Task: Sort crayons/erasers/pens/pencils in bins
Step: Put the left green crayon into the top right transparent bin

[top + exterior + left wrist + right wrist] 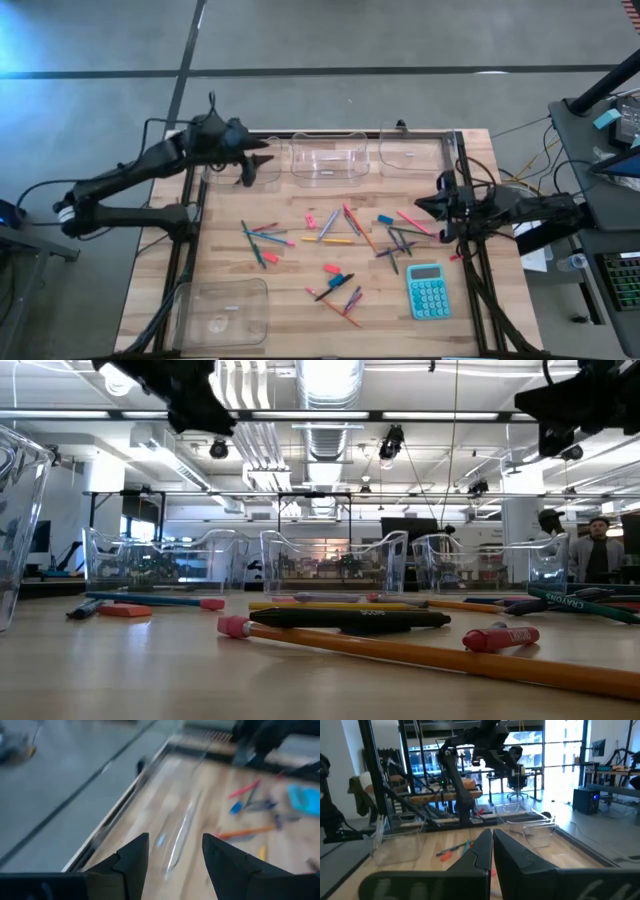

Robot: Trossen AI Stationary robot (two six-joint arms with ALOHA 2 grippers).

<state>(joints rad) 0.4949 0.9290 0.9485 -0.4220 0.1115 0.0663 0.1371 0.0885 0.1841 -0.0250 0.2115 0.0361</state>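
A: Where does the left pincer (248, 172) stand?

B: Over the far-left bin (245, 165), at the back edge of the surface (290, 320). Its fingers (131, 859) are spread with nothing between them; the wrist view looks down through the gap at clear plastic.

A: And the things to sort?

B: Nearly all lie loose mid-surface, well apart from that pincer and on the near side of the back row of bins. The closest cluster is the sticks around the teal pencil (252, 243), with a pink eraser (269, 257) just beside it. More pencils, pens and crayons spread toward the right, among them the yellow pencil (330, 240) and a blue eraser (384, 219).

A: Which arm is nearer to what?

B: The left arm is nearer the left cluster. The right pincer (428, 205), pressed together and holding nothing, waits at the right edge, close to the red pencil (412, 222) and the dark pens (398, 243) beside the teal calculator (428, 291).

A: How does the teal pencil lie?

B: Its long axis runs roughly from far to near with a slight slant. By the look of it, the left pincer would have to travel toward the near side and turn its fingers across that axis.

A: Any other bin?

B: A fourth bin (222, 312) sits alone at the near-left corner.
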